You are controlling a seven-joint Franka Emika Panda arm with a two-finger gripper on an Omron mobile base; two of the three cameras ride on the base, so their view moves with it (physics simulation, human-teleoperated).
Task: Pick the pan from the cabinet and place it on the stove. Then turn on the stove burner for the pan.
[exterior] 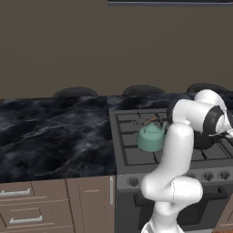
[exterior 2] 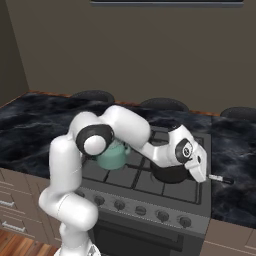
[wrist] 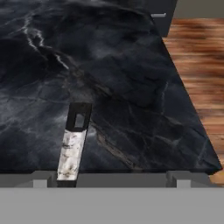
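I see the pan (exterior 2: 170, 172) resting on the stove (exterior 2: 150, 182), on the near right grate — its thin handle (wrist: 73, 146) reaches right over the dark marble counter (exterior 2: 235, 165). The gripper (exterior 2: 200, 176) hangs just above that handle, jaws spread wide and released, grasping nothing. The teal kettle (exterior: 151, 136) stands on the stove's left side.

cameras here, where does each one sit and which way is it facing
Left base view: behind the arm to its left, looking down at the stove and teal kettle; white arm at lower right.
Right base view: behind-right, same stove, kettle and pan; open end effector.
Hand view: looks along the end effector at the pan handle over the dark counter.
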